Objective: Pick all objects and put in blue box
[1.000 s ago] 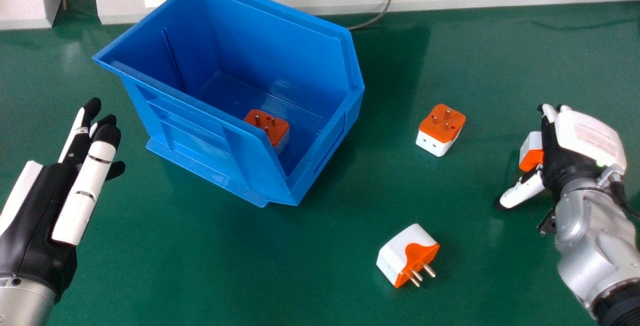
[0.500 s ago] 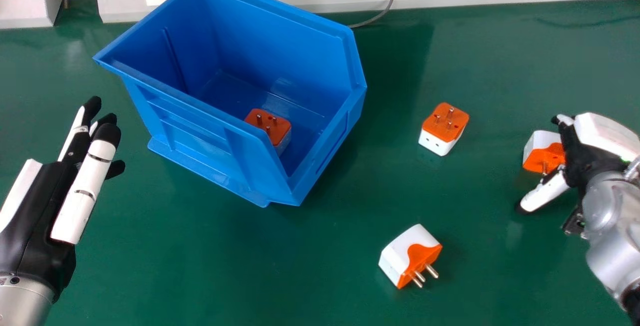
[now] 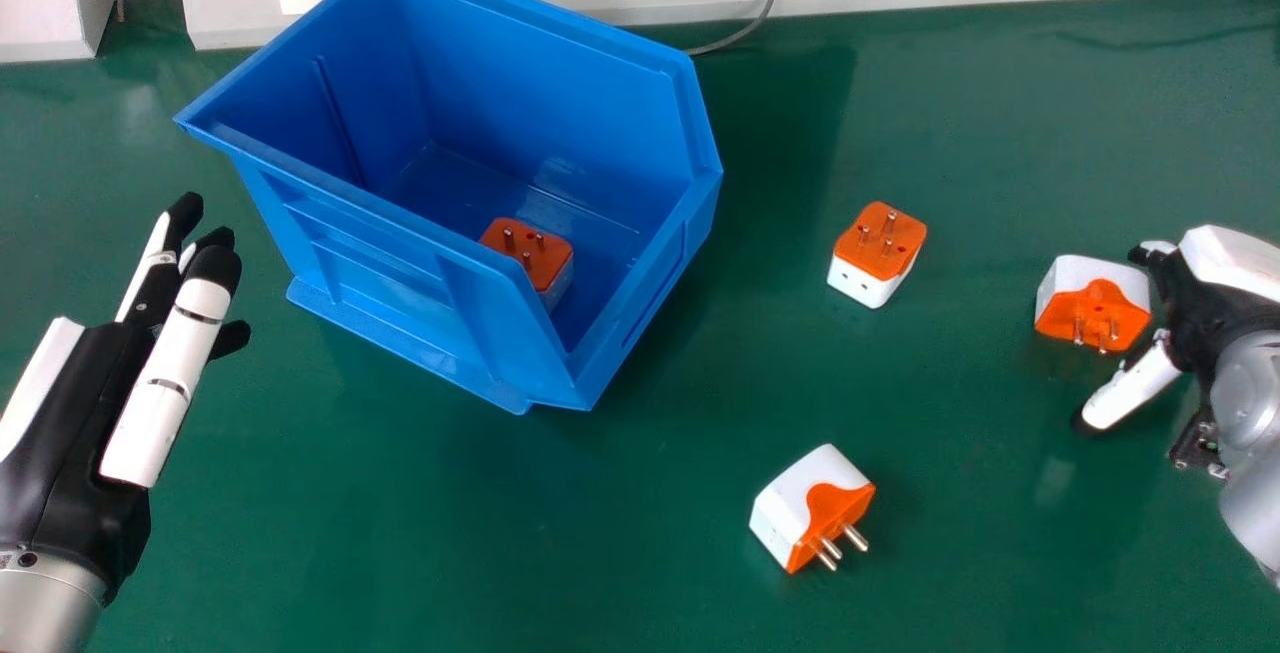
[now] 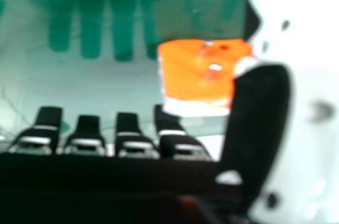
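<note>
right hand (image 3: 1210, 303): released, grasping nothing, its fingers (image 4: 87, 131) straight and its thumb (image 4: 262, 118) out to one side, i judge to leave room for a grasp. since the earlier frames it has drawn off to my right.
green table (image 3: 640, 533): bears everything i work on.
blue box (image 3: 580, 83): left of centre, mouth up, probably so things can simply be dropped in. it stands where it stood (only the head view sways a little).
left hand (image 3: 75, 433): idle at the head view's left, fingers loose, likely kept there to stay out of the way.
right adaptor (image 3: 1093, 303): on the table just beside my right hand, pins toward my side; whether they touch, i cannot tell. more of it is uncovered now, as the hand slid aside.
near adaptor (image 3: 812, 511): lying on its side, waiting its turn.
middle adaptor (image 3: 877, 253): between box and right hand, pins up.
boxed adaptor (image 3: 530, 255): already inside, pins up, where it belongs.
pins (image 3: 855, 538): slim, so i should grip the bodies instead.
</note>
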